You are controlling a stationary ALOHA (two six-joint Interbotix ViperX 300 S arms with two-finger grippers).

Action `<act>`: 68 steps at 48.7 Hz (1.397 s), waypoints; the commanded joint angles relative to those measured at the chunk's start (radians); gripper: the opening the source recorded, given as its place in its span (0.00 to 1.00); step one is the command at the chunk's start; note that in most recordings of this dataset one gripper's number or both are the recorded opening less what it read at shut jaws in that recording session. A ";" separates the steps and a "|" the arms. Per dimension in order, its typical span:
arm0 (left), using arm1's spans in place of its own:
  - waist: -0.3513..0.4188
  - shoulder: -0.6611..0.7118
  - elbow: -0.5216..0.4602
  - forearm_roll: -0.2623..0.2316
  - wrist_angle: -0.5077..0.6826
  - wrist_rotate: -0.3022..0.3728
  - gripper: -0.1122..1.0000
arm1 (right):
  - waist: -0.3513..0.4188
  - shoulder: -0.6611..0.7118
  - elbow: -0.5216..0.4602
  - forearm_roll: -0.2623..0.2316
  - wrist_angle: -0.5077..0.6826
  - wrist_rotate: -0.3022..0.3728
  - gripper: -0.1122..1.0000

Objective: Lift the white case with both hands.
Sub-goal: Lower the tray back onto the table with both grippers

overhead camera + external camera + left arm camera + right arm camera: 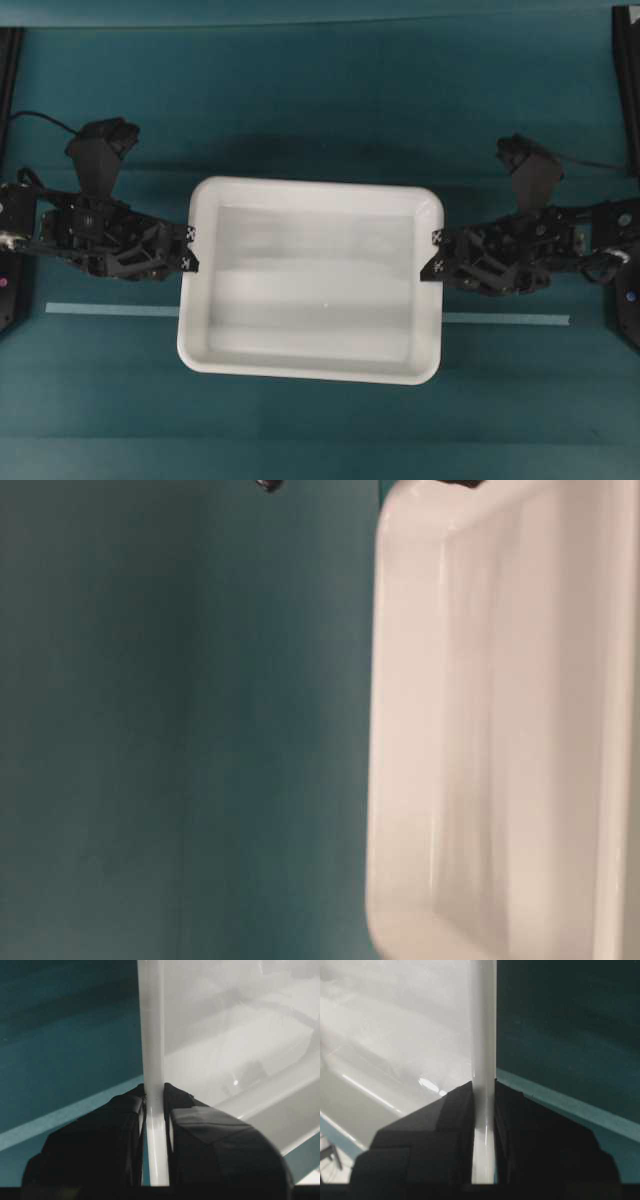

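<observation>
The white case (pixel 310 280) is a large shallow white tray in the middle of the overhead view, held up off the teal table. It also fills the right of the table-level view (pixel 500 730). My left gripper (pixel 190 248) is shut on the case's left rim; in the left wrist view the rim (pixel 152 1035) runs between the two black fingers (pixel 125 1115). My right gripper (pixel 436 252) is shut on the right rim; in the right wrist view the rim (pixel 483 1025) is pinched between the fingers (pixel 455 1110).
A pale teal tape strip (pixel 110 310) runs across the table under the case and shows again on the right (pixel 505 320). Black frame posts (pixel 625 60) stand at both side edges. The table surface (pixel 320 90) is dark teal.
</observation>
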 commanded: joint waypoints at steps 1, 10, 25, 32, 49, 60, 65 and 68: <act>0.008 0.021 0.026 0.006 0.009 0.002 0.17 | 0.000 0.048 0.026 0.003 0.008 -0.003 0.19; 0.012 0.072 0.031 0.006 -0.043 -0.003 0.17 | 0.000 0.044 0.041 0.012 0.011 -0.003 0.19; 0.005 0.146 0.023 0.006 -0.072 -0.011 0.17 | -0.003 0.086 0.055 0.012 0.005 -0.002 0.19; 0.005 0.183 0.020 0.006 -0.072 -0.012 0.17 | -0.008 0.115 0.061 0.012 -0.011 -0.003 0.19; -0.002 0.241 0.015 0.006 -0.104 -0.109 0.17 | -0.035 0.130 0.077 0.003 -0.021 -0.005 0.19; -0.006 0.236 0.018 0.006 -0.107 -0.114 0.17 | -0.040 0.129 0.078 0.003 -0.026 -0.005 0.19; -0.006 0.236 0.015 0.006 -0.110 -0.112 0.17 | -0.043 0.130 0.077 0.003 -0.043 -0.005 0.19; -0.006 0.235 0.015 0.006 -0.123 -0.112 0.17 | -0.043 0.130 0.077 0.003 -0.054 -0.005 0.19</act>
